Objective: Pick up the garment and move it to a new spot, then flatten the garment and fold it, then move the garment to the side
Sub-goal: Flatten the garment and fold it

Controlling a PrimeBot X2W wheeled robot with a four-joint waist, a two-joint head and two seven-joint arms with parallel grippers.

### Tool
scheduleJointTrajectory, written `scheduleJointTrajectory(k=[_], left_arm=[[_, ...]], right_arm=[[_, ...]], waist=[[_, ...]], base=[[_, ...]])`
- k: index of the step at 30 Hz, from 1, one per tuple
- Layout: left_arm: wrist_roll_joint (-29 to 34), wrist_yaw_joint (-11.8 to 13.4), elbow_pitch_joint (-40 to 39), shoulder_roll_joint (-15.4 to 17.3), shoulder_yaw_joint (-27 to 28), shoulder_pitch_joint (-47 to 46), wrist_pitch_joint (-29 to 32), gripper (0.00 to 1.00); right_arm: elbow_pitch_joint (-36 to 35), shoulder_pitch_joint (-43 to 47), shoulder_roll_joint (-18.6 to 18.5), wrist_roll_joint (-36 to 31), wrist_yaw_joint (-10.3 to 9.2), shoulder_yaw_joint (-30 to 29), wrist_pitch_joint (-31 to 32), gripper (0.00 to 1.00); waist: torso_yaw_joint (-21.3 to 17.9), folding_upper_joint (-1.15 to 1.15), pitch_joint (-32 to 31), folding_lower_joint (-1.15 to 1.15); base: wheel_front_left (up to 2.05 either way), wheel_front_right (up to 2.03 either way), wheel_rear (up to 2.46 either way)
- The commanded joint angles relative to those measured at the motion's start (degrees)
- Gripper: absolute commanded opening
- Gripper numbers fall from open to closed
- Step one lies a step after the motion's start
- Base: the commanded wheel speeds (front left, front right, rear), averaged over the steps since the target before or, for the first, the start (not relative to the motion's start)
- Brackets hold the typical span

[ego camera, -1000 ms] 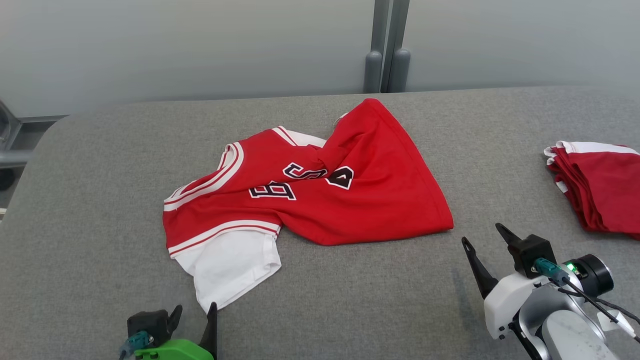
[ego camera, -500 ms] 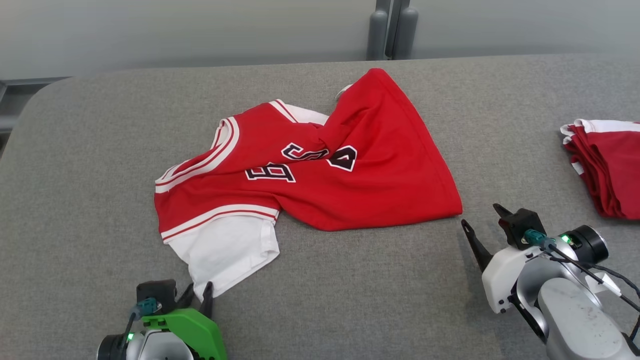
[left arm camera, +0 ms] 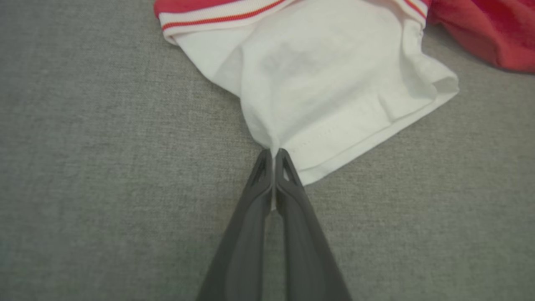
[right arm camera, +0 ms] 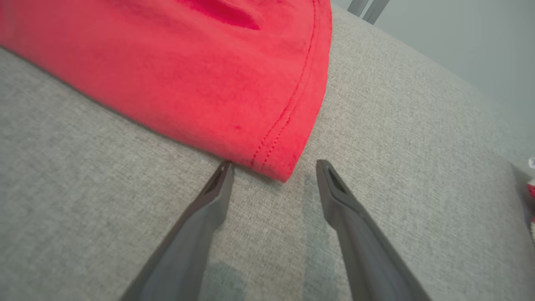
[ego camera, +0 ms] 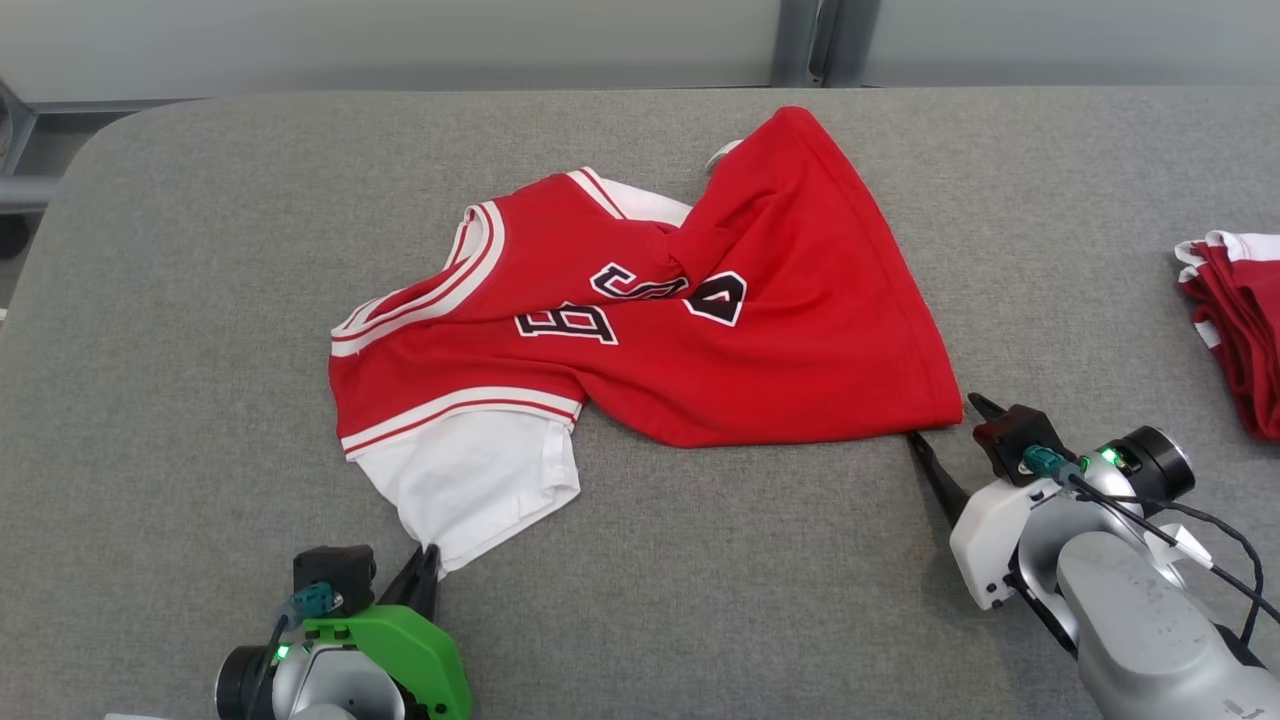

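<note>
The garment (ego camera: 700, 330), a red jersey with white sleeves and dark lettering, lies crumpled in the middle of the grey table (ego camera: 180, 300). My left gripper (ego camera: 428, 562) is shut on the hem corner of the white sleeve (left arm camera: 317, 83) nearest me; in the left wrist view the gripper (left arm camera: 273, 155) pinches a fold of that white cloth. My right gripper (ego camera: 945, 420) stands open at the jersey's lower right corner. In the right wrist view the gripper (right arm camera: 273, 167) has that red hem corner (right arm camera: 280, 167) lying just between its spread fingertips, on the table.
A folded stack of red and white garments (ego camera: 1235, 320) sits at the table's right edge. Behind the table's far edge stand a pale wall and a grey post (ego camera: 815, 40). Bare grey cloth lies to the left and in front.
My left gripper has closed on the white sleeve's corner. My right gripper has moved forward to the red hem corner, still open. The head camera has tilted down and shifted.
</note>
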Motion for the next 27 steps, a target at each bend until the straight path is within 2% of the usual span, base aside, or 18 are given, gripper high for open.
scheduleJointTrajectory(k=[1,6,7,8,10,11,18,27], left_arm=[[-0.45,0.06,0.69,0.38,-0.07,-0.41,0.05,0.00],[-0.80,0.15,0.78,0.51,-0.15,-0.65,-0.37,0.00],[-0.85,0.21,0.85,0.52,-0.16,-0.65,-0.44,0.00],[-1.01,0.28,0.92,0.50,-0.16,-0.60,-0.66,0.00],[-0.99,0.42,1.01,0.50,-0.20,-0.50,-0.99,0.00],[-1.12,0.42,1.00,0.50,-0.19,-0.50,-1.20,0.00],[-2.55,-0.04,-1.80,0.40,0.47,-1.02,-5.54,0.00],[-8.65,-0.61,-13.31,-0.08,2.36,-1.18,-10.86,0.00]], right_arm=[[0.42,-0.54,-0.19,-0.54,-0.09,0.17,-0.43,1.00],[3.31,-1.89,0.09,-0.61,-0.08,2.16,-1.55,0.99],[3.81,-1.97,0.11,-0.42,-0.08,2.45,-1.72,0.83],[4.29,-1.95,0.13,-0.22,-0.08,2.73,-1.89,0.49],[5.30,-1.90,-0.07,0.23,-0.09,3.14,-2.16,0.20],[5.78,-1.87,-0.14,0.36,-0.09,3.38,-2.15,0.00],[6.58,-1.48,0.29,2.97,-0.09,4.38,-3.18,0.00],[-0.57,-0.66,-1.61,10.50,-0.09,2.94,-3.94,0.00]], waist=[[0.18,0.00,0.19,0.00],[0.42,0.00,0.46,0.00],[0.43,0.00,0.43,0.00],[0.42,0.00,0.36,0.00],[0.35,0.00,0.21,0.00],[0.31,0.00,0.12,0.00],[-0.27,0.00,-1.08,0.00],[-1.06,0.00,-3.49,0.00]], base=[[0.00,0.00,0.00],[0.00,0.00,0.00],[0.00,0.00,0.00],[0.00,0.00,0.00],[0.00,0.00,0.00],[0.00,0.00,0.00],[0.00,0.00,0.00],[0.00,0.00,0.00]])
